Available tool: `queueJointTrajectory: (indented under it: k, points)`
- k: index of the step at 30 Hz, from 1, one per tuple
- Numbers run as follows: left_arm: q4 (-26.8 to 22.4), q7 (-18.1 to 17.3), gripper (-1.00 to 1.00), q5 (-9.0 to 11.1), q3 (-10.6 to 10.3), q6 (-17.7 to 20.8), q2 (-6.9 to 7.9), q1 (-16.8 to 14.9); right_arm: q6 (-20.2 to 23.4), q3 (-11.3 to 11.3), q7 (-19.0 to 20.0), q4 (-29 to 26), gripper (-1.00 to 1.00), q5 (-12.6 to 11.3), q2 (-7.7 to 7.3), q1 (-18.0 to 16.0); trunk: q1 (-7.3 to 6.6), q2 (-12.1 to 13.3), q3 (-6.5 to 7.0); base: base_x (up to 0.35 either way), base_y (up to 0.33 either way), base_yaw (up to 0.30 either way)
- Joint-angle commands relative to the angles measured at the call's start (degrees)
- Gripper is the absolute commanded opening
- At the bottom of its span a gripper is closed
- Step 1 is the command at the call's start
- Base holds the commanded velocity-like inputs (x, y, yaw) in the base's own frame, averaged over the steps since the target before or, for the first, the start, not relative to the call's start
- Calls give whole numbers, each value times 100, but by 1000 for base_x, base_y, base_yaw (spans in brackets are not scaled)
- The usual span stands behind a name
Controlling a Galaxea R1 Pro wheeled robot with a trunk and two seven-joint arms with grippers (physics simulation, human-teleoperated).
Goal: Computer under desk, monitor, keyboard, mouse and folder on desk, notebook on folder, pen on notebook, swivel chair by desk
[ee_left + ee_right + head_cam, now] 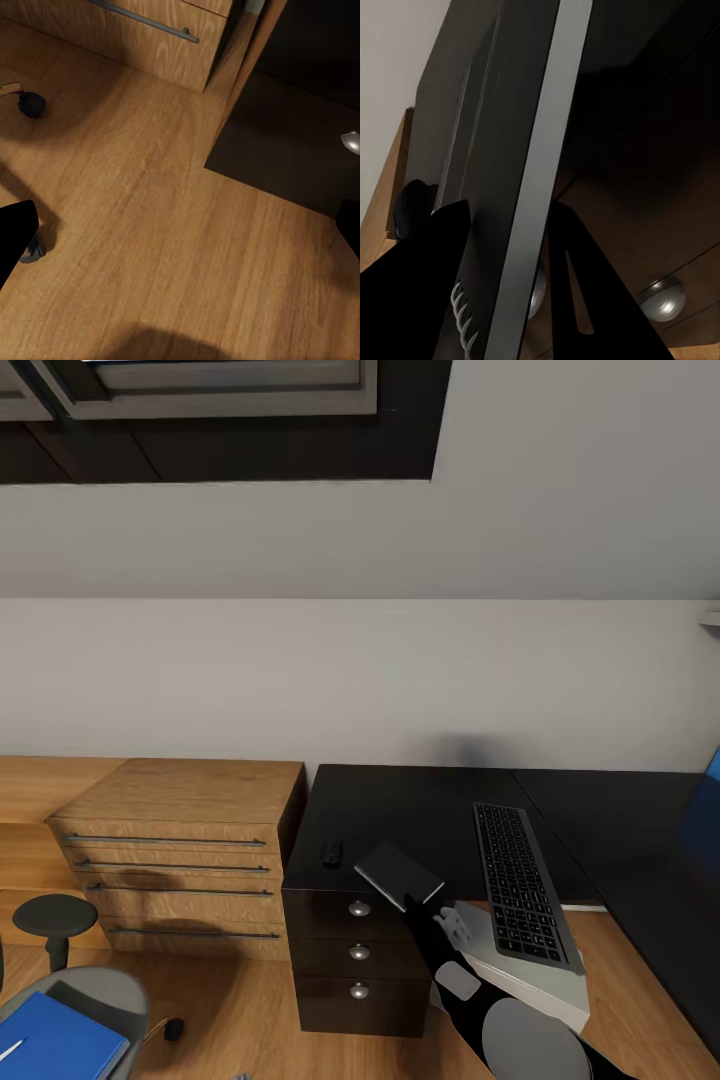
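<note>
While the right jaws point(424, 909) clamp the notebook point(399, 875) by its near edge, the book hangs tilted above the counter point(420, 810) corner, over the drawer unit point(355, 960). Just beyond the jaws, to their left, the mouse point(331, 853) lies on the counter; the keyboard point(523, 882) lies to their right, its near end on the computer point(520, 970). Far left and low sits the folder point(55, 1040) on the chair point(100, 990). Whether the left jaws point(180, 247) are wide or narrow, I cannot tell; wood floor point(150, 225) lies under them.

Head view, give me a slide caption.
Right gripper holds the notebook over the desk edge, between mouse and keyboard.
</note>
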Motion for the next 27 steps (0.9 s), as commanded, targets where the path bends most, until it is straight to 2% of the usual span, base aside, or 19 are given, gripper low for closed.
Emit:
queueJointTrajectory:
  k: [1,21,22,27]
  points:
    - [1,6,100,44,-15,-17,-1,-4,10,147,-230,22,-100,-77,1,2,0,-3,-8,0,0,0]
    - [-5,6,100,48,-15,-17,3,-4,18,155,-231,22,-100,-68,1,1,0,-3,-8,0,0,0]
    - [-5,6,100,48,-15,-17,3,-4,18,157,-231,22,100,-68,1,2,0,-3,-8,0,0,0]
    - [-5,6,100,48,-15,-17,3,-4,18,167,-224,22,100,-61,1,1,0,-3,-8,0,0,0]
